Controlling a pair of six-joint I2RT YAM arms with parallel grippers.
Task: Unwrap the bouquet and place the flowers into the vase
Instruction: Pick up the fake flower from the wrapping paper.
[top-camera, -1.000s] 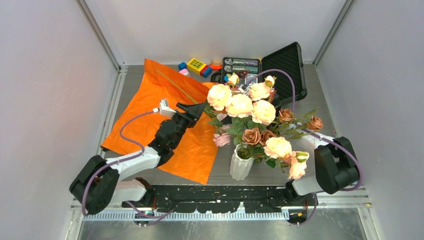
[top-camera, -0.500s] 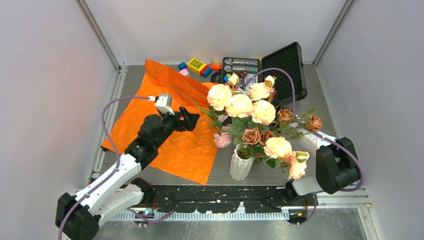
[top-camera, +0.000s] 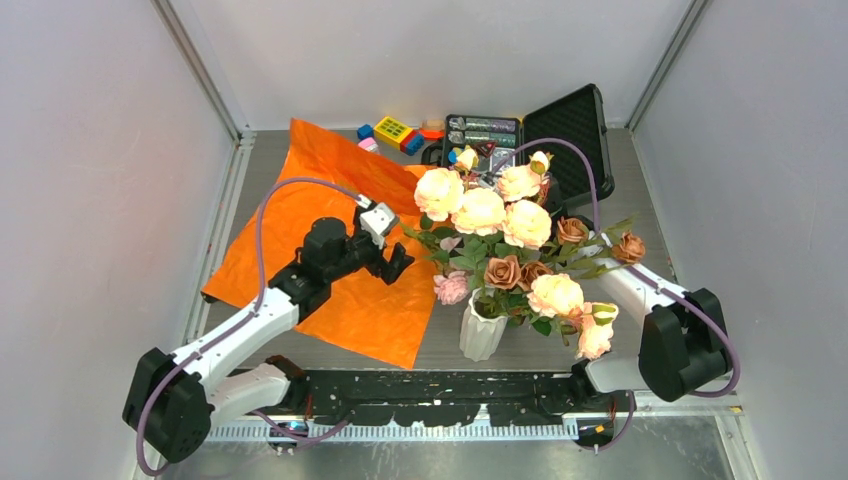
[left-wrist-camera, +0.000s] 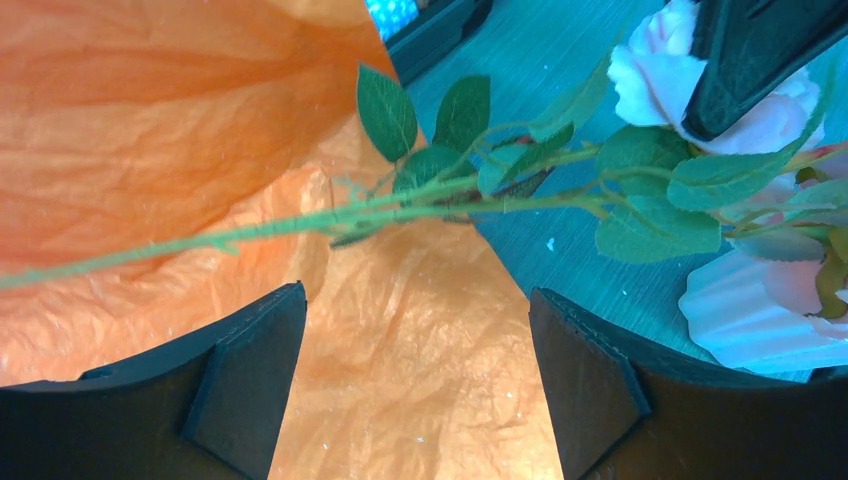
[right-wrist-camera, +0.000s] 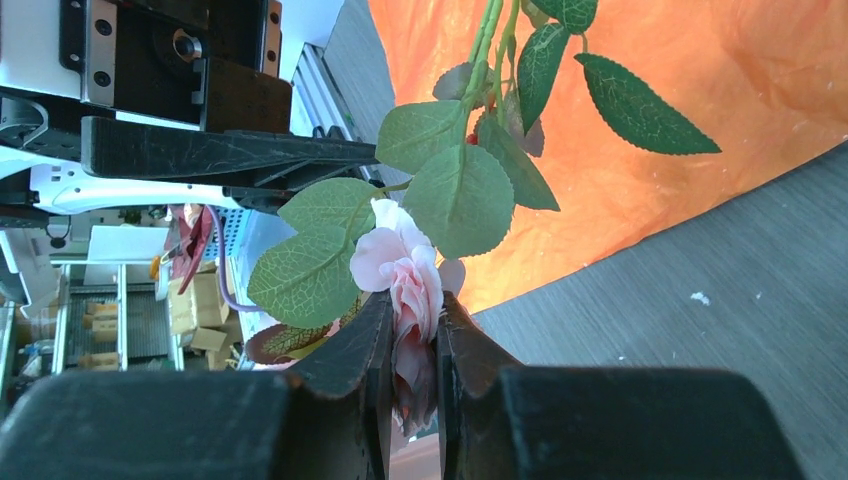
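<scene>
Pretty far along, I'd say. Over on the left, the orange paper (top-camera: 290, 235) lies spread out flat on the tabletop (top-camera: 445, 342), so the unwrapping part looks done. I can't spot the ribbon anywhere.

The left gripper (top-camera: 390, 265) hovers well above the near-right part of that paper, with its jaws wide apart and nothing between them. In its wrist view a long green stem (left-wrist-camera: 300, 222) runs crosswise just ahead of the fingertips, above the paper and not touching either finger.

Next over, most of the flowers (top-camera: 490, 225) stand in the white vase (top-camera: 482, 335), which sits near the front edge just right of the paper's corner. Cream, peach and brownish heads fan out above it.

That loose stem belongs to a pink rose (right-wrist-camera: 405, 275) hanging left of the vase. The right gripper (right-wrist-camera: 415, 305) is clamped on it right at the head, with its fingers squeezed together around the petals. From the top camera that gripper is buried under the blooms, so I'm going by the wrist view.

My read is that this one straggler is what's left. Its stem end has to swing off the paper and go down into the vase with the rest.
</scene>
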